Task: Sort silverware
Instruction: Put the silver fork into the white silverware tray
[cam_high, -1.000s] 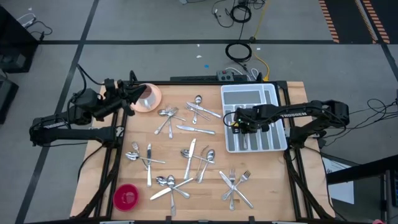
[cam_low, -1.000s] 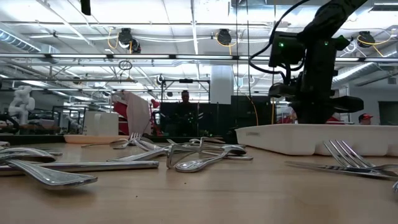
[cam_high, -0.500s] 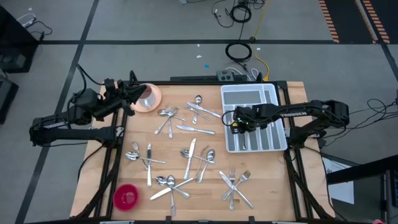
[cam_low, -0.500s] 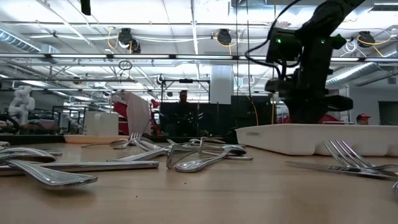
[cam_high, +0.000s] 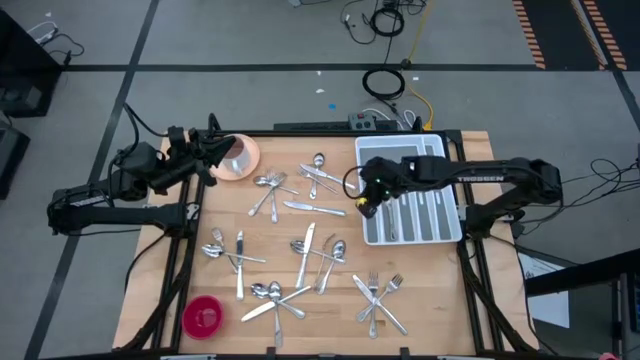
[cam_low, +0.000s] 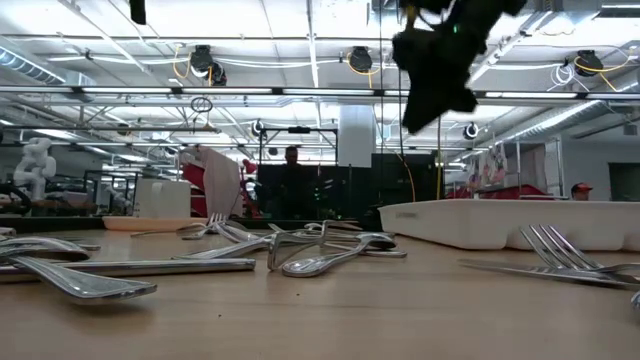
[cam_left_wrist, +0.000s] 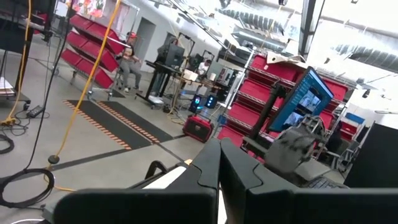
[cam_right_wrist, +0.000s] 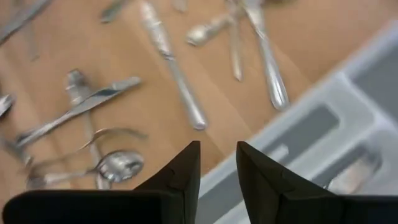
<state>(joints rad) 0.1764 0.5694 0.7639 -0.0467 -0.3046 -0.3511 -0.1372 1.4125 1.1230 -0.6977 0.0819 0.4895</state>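
White lettering TROSSEN marks the right arm; right gripper (cam_high: 362, 200), slightly parted and empty, overhangs the tray's (cam_high: 434, 152) left rim.

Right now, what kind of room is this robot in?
Probably a robotics lab or workshop, not a kitchen. Red storage racks and a computer screen stand behind the wooden table, and cables lie on the grey floor. Bright strip lights hang from a high, open ceiling.
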